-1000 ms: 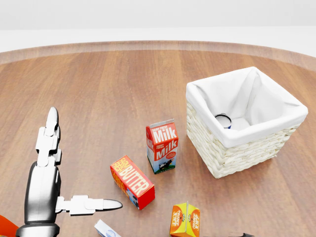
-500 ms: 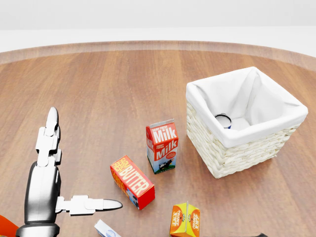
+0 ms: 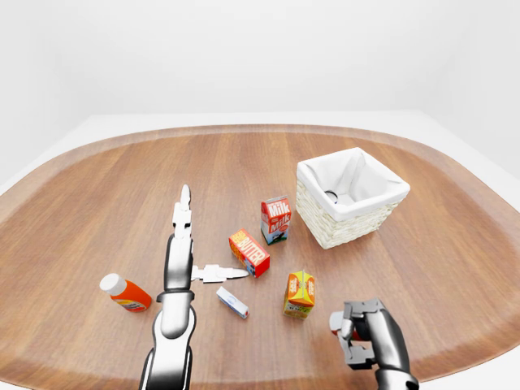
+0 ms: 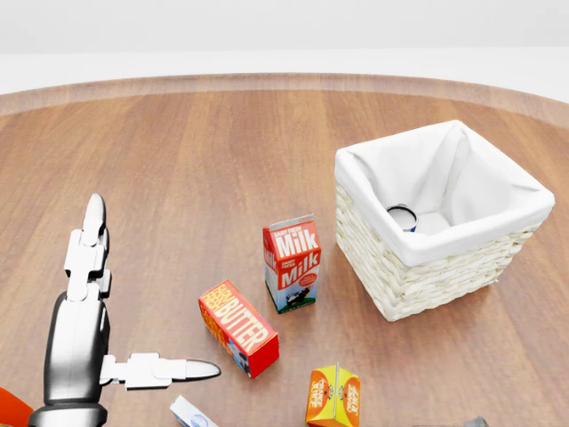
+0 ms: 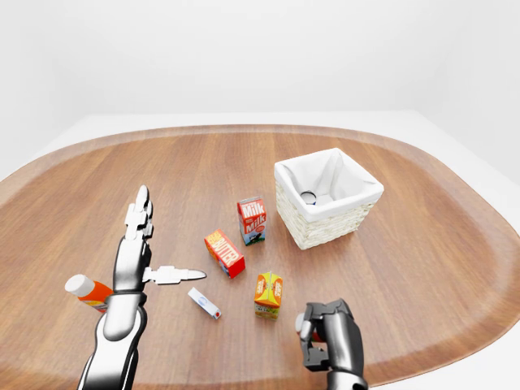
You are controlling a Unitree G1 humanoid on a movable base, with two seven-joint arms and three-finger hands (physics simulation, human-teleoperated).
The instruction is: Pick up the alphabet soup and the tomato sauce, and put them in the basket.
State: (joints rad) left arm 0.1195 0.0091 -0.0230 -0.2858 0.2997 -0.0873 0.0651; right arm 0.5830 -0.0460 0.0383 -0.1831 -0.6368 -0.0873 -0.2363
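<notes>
On my eye views I see a wooden bench (image 3: 97,203) carrying a loose row of groceries. The milk carton (image 4: 292,263) stands upright, and the butter box (image 4: 238,327) lies just lower-left of it, apart. Below those, an orange juice carton (image 3: 300,294) stands upright. A small white box (image 3: 232,302) lies flat left of the juice. A bottle (image 3: 125,292) with a white cap lies on its side, far left.
</notes>
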